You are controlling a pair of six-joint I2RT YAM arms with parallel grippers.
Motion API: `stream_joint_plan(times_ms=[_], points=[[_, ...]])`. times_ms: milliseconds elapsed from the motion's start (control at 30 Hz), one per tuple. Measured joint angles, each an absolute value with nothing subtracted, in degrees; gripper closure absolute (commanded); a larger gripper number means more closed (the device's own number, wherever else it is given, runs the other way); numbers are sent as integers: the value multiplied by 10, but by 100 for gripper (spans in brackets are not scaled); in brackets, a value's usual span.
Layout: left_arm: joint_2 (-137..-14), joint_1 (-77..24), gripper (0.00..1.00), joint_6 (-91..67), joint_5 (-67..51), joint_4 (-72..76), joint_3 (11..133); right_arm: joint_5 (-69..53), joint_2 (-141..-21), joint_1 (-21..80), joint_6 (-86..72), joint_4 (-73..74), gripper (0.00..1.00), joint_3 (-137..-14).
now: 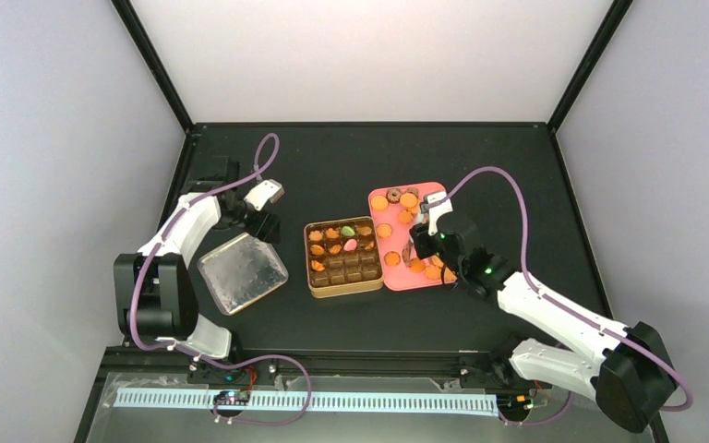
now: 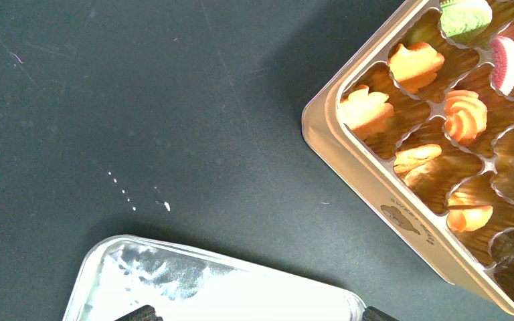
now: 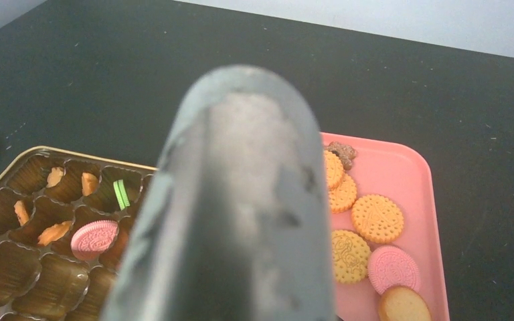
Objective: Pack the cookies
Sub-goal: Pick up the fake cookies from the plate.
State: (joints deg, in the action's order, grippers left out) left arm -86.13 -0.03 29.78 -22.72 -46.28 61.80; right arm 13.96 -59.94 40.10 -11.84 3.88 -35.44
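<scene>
The cookies [image 3: 377,218] are split between two places. Some lie flat on a pink tray [image 3: 401,167]: orange rounds, one pink round and a dark brown one at the far edge. Others already sit in the far compartments of a brown tin [image 2: 375,194] just left of the tray: orange swirls, one green and one pink. The near compartments are unfilled.

The right hand [image 1: 422,243] hangs over the tray's near half, clamped on grey metal tongs [image 3: 241,200]. Their blade rises across the middle of the wrist view and hides the fingers. No cookie shows in the tongs.

The left hand [image 1: 265,223] hovers left of the tin with its fingertips [image 2: 138,312] wide apart, holding nothing. It is above the far edge of a silver lid [image 1: 242,272] that lies on the black bench [image 1: 332,166].

The tin's outer wall carries a small stamped mark with lettering, too small to read.
</scene>
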Motion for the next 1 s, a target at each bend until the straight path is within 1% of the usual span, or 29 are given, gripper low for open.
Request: stream_joint_plan(times_ms=[400, 733, 833, 1000], points=[[-861, 0, 20, 298, -227, -463, 618, 146, -627, 401, -124, 14, 58, -344], [-861, 0, 20, 298, -227, -463, 618, 120, -627, 401, -136, -5, 61, -336], [-861, 0, 20, 298, -227, -463, 618, 116, -626, 401, -138, -8, 64, -334], [-861, 0, 20, 298, -227, -463, 618, 116, -625, 401, -136, -5, 73, -335]])
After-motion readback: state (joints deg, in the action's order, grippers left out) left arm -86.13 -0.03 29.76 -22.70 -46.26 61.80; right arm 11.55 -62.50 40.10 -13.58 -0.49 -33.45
